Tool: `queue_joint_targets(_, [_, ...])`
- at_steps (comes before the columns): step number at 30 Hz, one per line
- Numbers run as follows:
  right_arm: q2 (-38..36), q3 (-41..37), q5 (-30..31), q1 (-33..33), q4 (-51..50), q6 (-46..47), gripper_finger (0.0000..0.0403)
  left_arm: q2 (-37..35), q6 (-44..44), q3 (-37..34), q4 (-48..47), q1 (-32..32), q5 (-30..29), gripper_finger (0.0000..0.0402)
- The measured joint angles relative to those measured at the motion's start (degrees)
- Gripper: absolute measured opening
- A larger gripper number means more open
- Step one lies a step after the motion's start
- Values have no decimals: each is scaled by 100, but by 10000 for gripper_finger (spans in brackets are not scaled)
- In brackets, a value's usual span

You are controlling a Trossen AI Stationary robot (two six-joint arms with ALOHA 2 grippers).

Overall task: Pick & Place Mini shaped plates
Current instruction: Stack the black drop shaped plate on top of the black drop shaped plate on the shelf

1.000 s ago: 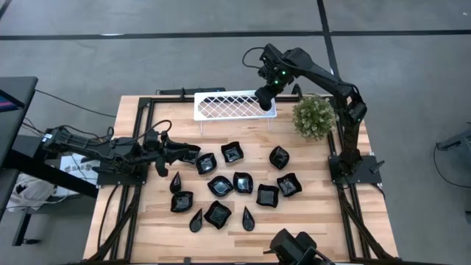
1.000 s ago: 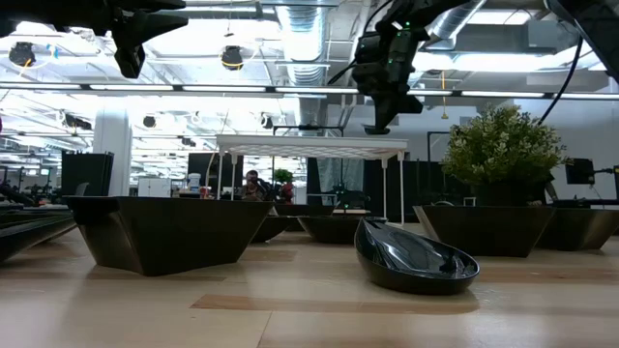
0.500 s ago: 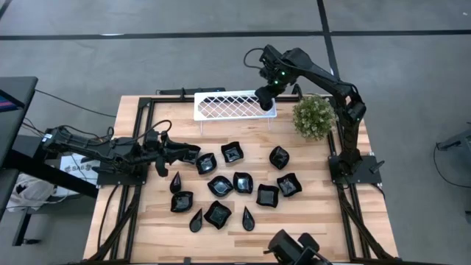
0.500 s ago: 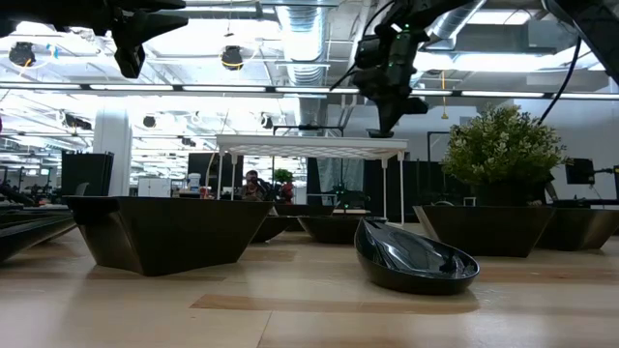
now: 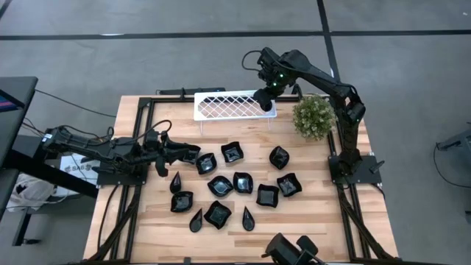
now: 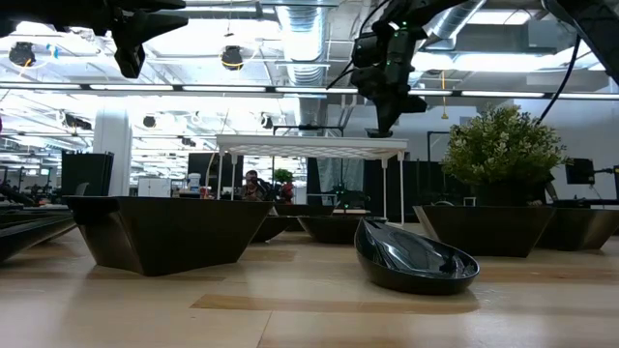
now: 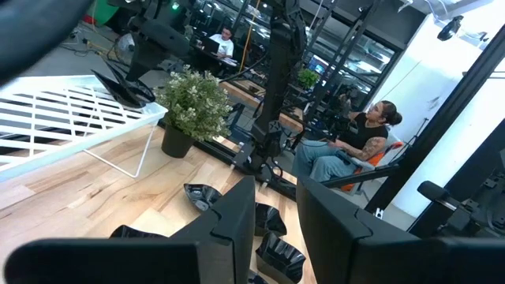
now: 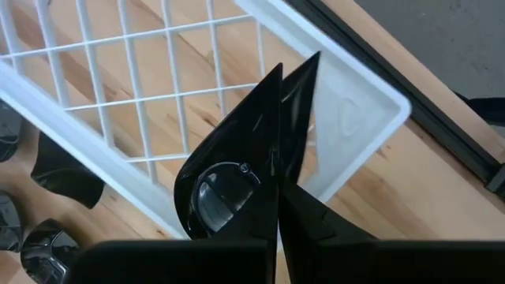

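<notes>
Two arms work over one table (image 5: 313,221). The right gripper (image 5: 264,98) hangs above the right end of the single white tray (image 5: 224,107) at the table's far edge. Its fingers are clamped on one teardrop dish, the held plate (image 8: 225,189), which the right wrist view shows tilted on edge over the tray's corner and clear of the lattice. Twelve more plates (image 5: 243,182) lie loose on the table in a cluster between the arms, near the tray but apart from it: nine squarish with wavy rims and three teardrop-shaped. None lies in the tray. The left gripper (image 5: 179,154) is held level above the cluster's left edge, and its fingers (image 7: 237,225) stand apart with nothing between them. A dark shape just at its tips in the high view cannot be told from the gripper itself. One green plant (image 5: 314,115) stands just beside the tray's right end. Two seated people show in the room beyond.
</notes>
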Motion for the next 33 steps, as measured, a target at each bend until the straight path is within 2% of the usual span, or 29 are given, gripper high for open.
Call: queue_joint_targets(33, [0, 0, 127, -19, 115, 49, 0, 0, 0, 0, 0, 0, 2, 97])
